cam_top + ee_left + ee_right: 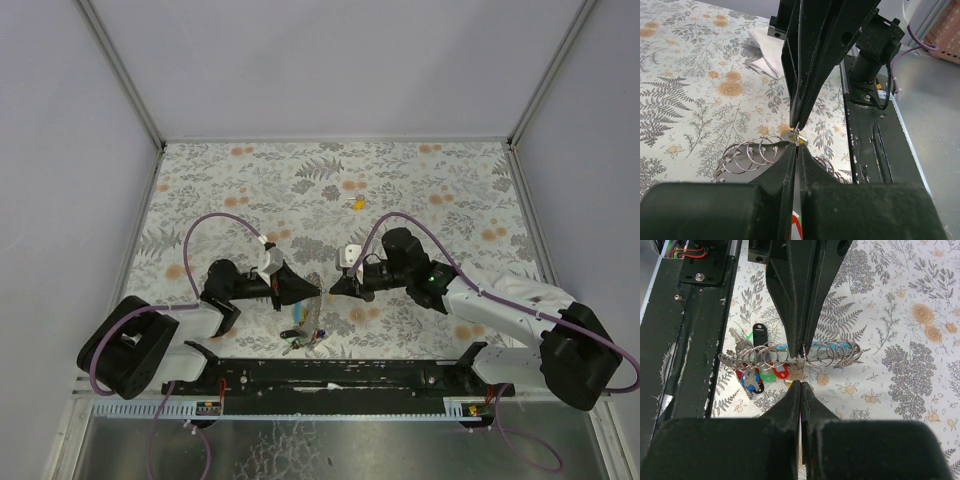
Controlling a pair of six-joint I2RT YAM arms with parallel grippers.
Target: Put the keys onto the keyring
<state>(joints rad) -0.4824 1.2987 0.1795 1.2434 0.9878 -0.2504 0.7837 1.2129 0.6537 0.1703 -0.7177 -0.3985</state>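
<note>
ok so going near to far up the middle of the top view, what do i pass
black base rail → key cluster → left pincer and right pincer, both shut, tip to tip at the same depth → yellow key

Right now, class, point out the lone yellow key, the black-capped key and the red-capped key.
yellow key [357, 203]: top view, its yellow middle.
black-capped key [759, 333]: right wrist view, cap middle.
red-capped key [781, 371]: right wrist view, red cap.
</note>
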